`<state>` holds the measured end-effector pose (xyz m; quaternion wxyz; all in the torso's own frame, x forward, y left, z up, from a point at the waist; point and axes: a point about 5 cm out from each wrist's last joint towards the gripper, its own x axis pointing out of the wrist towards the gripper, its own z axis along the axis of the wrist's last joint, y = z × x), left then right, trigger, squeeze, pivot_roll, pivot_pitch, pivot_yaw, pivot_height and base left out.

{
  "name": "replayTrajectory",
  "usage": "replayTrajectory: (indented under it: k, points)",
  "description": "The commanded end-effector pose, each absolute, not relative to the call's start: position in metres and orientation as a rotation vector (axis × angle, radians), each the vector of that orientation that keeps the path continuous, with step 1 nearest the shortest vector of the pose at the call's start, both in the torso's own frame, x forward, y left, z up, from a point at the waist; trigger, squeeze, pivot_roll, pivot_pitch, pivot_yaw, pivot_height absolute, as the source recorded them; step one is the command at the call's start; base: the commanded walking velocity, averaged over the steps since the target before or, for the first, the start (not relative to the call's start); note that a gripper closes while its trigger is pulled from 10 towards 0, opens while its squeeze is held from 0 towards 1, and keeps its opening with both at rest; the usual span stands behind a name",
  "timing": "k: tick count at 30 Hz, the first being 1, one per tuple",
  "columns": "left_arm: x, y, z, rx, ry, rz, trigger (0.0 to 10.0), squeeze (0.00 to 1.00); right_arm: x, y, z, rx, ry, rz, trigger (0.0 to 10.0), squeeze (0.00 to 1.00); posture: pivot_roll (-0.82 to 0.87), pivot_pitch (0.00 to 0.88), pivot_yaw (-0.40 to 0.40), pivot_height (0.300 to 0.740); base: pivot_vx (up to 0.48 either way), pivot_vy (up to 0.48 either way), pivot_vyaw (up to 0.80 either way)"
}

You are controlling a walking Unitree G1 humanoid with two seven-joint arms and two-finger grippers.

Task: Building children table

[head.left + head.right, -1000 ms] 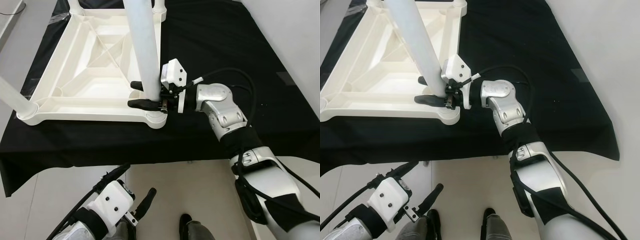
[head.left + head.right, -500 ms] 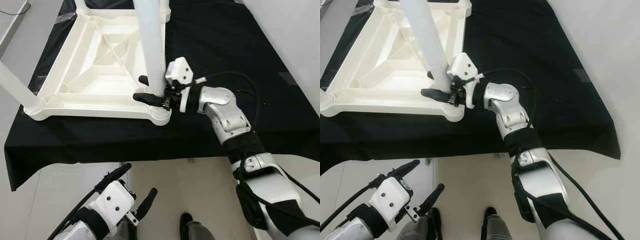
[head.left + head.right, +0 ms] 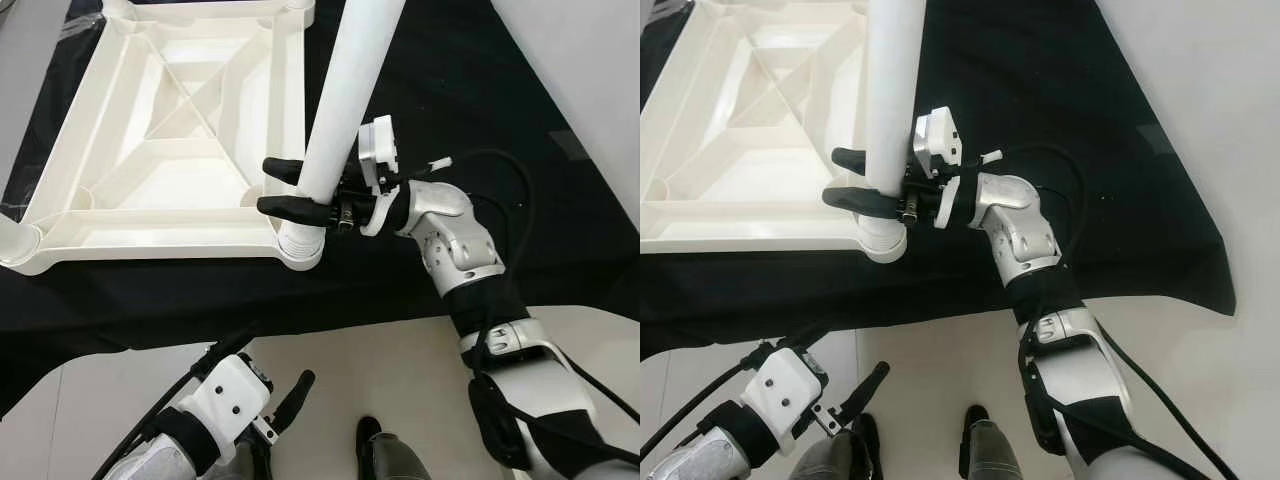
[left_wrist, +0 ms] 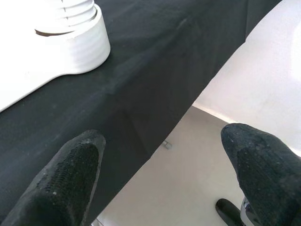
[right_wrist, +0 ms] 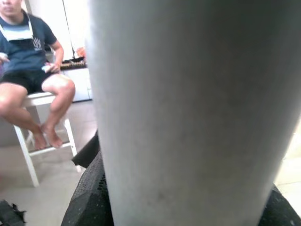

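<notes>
Right gripper (image 3: 292,189): its two black fingers (image 3: 285,207) are clamped round the white table leg (image 3: 345,100), one on each side, low down on the leg, just above the ribbed end that sits in the corner socket (image 3: 300,246) of the tabletop. The wrist view has the leg (image 5: 188,108) pressed right up to the lens, w/ dark finger pads on both sides at its base. The leg is tilted, its top leaning away toward the robot's right.

Tabletop (image 3: 160,130) lies upside down on the black-draped counter (image 3: 450,90), its ribbed underside up, diagonal braces crossing in the middle. The gripped corner is the near right one, close to the counter's front edge. Another leg (image 3: 12,233) pokes up at the near left corner, mostly cut off by the frame edge.

Right arm (image 3: 455,240) reaches in from the right, elbow bent, black cable looping over the wrist.

Left gripper (image 3: 262,370) hangs low in front of the counter, over the pale floor, fingers spread apart & holding nothing. Its wrist cam looks between both fingertips (image 4: 66,174) at the hanging black cloth & the socket corner (image 4: 70,42).

In the background of the right wrist view, a person (image 5: 30,70) sits on a white stool.
</notes>
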<state>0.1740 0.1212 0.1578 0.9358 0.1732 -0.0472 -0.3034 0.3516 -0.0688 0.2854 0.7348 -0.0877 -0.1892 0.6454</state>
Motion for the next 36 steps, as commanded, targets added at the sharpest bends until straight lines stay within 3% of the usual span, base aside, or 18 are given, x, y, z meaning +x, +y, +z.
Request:
replayTrajectory:
  k: [1, 7, 16, 36]
  points:
    - [0.17, 0.121, 0.151, 0.344, -0.062, -0.631, 10.0, 0.0, 0.354, -0.072, 0.264, -0.223, -0.322, 1.393, 10.0, 0.0, 0.09, 0.368, -0.009, 0.74, 0.0, 0.0, 0.0]
    - [0.17, 0.121, 0.151, 0.341, -0.062, -0.632, 10.0, 0.0, 0.35, -0.073, 0.248, -0.39, -0.258, 1.435, 10.0, 0.0, 0.09, 0.372, -0.012, 0.74, 0.0, 0.0, 0.0]
    - [0.17, 0.12, 0.151, 0.34, -0.063, -0.633, 10.0, 0.0, 0.345, -0.074, 0.239, -0.487, -0.182, 1.562, 10.0, 0.0, 0.09, 0.376, -0.01, 0.74, 0.0, 0.0, 0.0]
    - [0.161, 0.118, 0.155, 0.33, -0.055, -0.658, 10.0, 0.0, 0.356, -0.049, 0.263, -0.347, -0.118, 1.754, 10.0, 0.0, 0.11, 0.421, -0.024, 0.74, 0.0, 0.0, 0.0]
